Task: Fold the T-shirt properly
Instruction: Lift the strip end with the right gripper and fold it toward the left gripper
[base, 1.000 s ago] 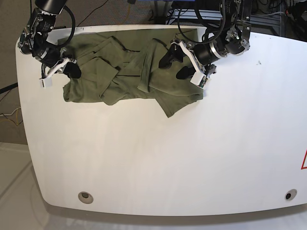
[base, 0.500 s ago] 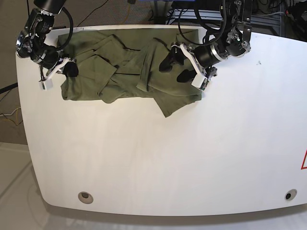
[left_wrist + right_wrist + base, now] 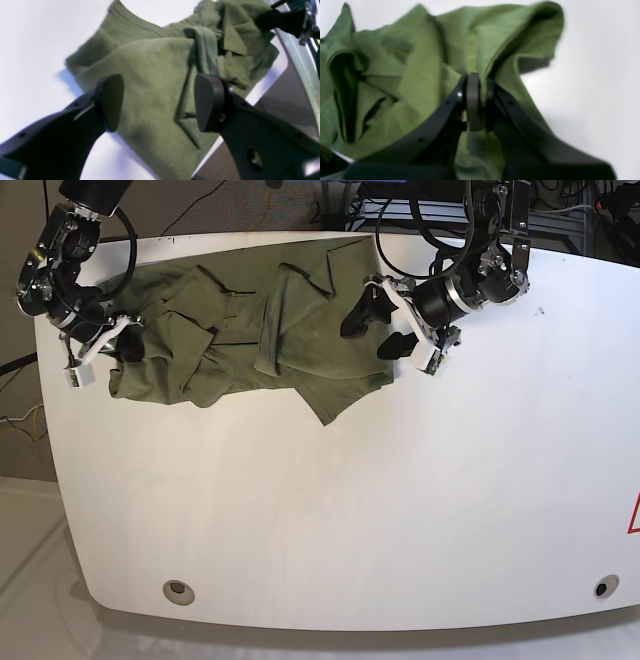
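Observation:
The olive T-shirt lies crumpled and bunched at the far left of the white table, one corner pointing toward the front. My right gripper is at the shirt's left edge. The right wrist view shows that gripper shut on a raised fold of the T-shirt. My left gripper hovers open over the shirt's right end. In the left wrist view its fingers stand wide apart above the T-shirt, with nothing between them.
The shirt reaches the table's far edge, with cables and dark gear behind it. Two round holes sit near the front edge. A red mark shows at the right edge.
My right gripper has pulled the shirt's left edge further left and toward the front, and the whole shirt slid left with it. My left gripper stayed open and shifted slightly right.

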Robot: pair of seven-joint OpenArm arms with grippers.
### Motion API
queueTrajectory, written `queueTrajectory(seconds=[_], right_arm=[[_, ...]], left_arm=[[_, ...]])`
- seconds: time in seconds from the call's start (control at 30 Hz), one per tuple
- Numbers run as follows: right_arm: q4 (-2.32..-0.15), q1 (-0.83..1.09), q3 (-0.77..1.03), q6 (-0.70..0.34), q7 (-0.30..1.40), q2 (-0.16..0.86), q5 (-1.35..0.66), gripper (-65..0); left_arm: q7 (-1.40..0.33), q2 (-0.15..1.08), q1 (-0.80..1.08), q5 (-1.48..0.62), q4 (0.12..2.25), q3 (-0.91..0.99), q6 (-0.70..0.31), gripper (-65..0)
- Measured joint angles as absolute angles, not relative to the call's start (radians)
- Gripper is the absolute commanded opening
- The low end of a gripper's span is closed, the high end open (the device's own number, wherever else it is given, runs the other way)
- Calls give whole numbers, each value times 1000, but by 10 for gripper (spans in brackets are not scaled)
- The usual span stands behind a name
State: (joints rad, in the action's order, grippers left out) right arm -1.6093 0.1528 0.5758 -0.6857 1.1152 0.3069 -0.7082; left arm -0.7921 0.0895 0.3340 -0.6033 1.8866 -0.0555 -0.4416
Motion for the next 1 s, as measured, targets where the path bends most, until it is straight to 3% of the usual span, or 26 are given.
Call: queueTrajectory(seconds=[0.2,0.27,0.4,0.53,0.6,0.67,1.0], right_arm=[[-1699,168,472,-699,1150,237,-740,-650],[-1711,168,474,-699,1164,236,-750,-650],[-1780,175,520,-686,1243,200,-826,-650],[-1831,184,520,-691,1264,163,-859,-650],[-1854,184,518,-691,1274,127,-869,-650],[-1879,187,517,-693,1291,102,-898,-650],[-1957,212,504,-692,1350,57,-888,-650]], left_arm=[[-793,99,345,-606,1891,-49,-445,-243],[-792,110,348,-607,1900,-35,-445,-346],[-802,134,356,-606,1907,9,-448,-469],[-841,138,361,-602,1901,14,-451,-494],[-852,138,362,-603,1896,10,-456,-448],[-852,139,366,-603,1894,9,-456,-278],[-834,137,366,-613,1893,-20,-447,-250]])
